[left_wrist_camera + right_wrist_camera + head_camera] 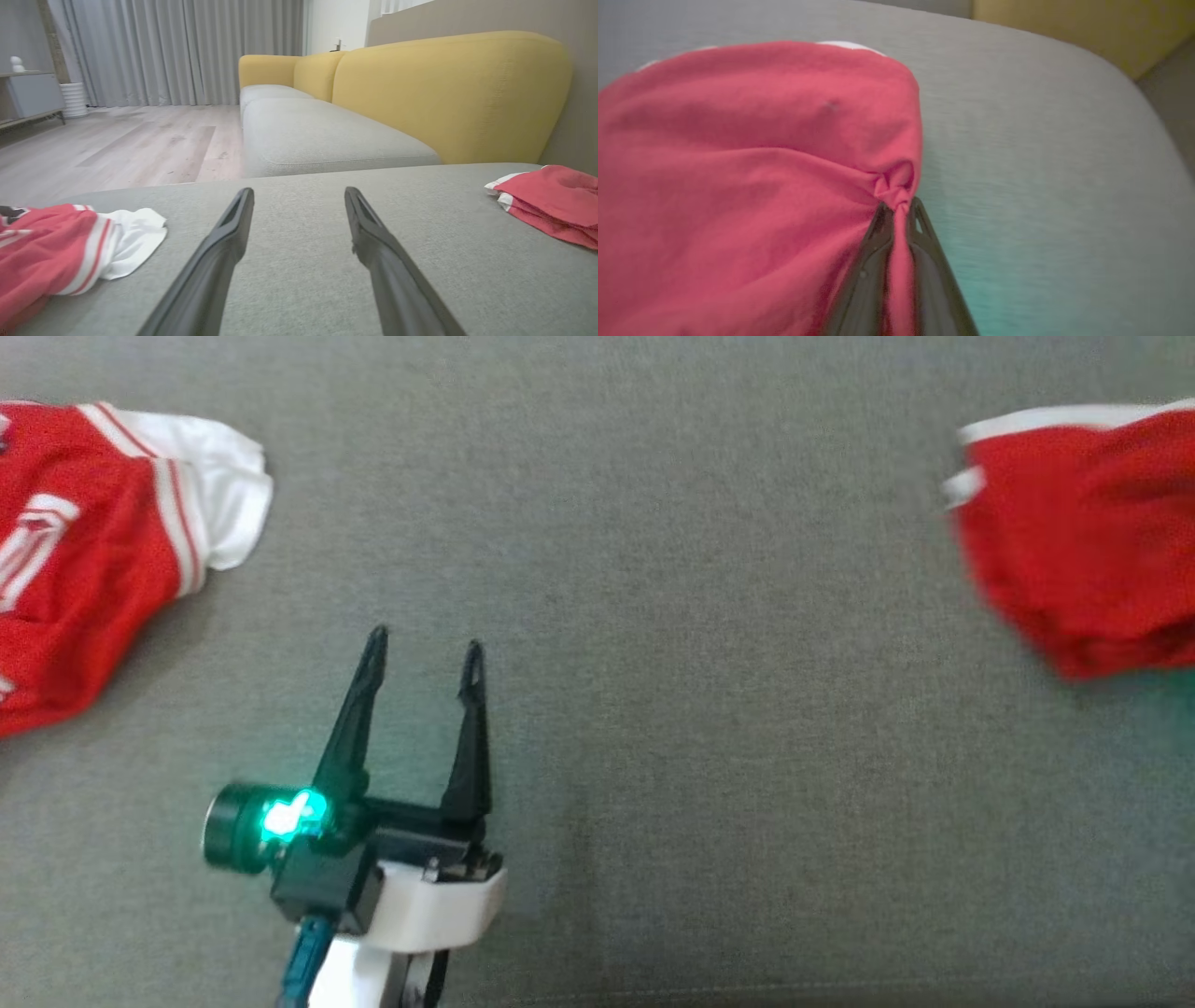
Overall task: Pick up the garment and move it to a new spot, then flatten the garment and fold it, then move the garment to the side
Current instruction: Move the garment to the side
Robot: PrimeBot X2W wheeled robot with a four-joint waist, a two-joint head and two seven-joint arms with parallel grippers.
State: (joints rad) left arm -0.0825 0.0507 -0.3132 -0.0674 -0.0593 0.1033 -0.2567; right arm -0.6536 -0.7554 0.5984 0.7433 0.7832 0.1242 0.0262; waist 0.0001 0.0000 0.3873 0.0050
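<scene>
Pinching a small twist of cloth at the edge of the red garment, the right gripper has its 2 dark fingers nearly together, with fabric squeezed between the very tips, low over the grey cushion. The hold looks thin: a quick lift could let that knot slip out, or the trailing bulk could drag and bunch, which would make flattening harder. In the head view the garment sits blurred at the cushion's far right edge; whether it has left the surface I cannot tell. Nearer the middle, the left gripper hovers low and almost level over bare cushion, fingers spread wide, holding nothing. Well apart on its left lies a red-and-white jersey, which a wide sweep might snag. Beyond stand the yellow sofa back, the wooden floor and the grey curtains.
</scene>
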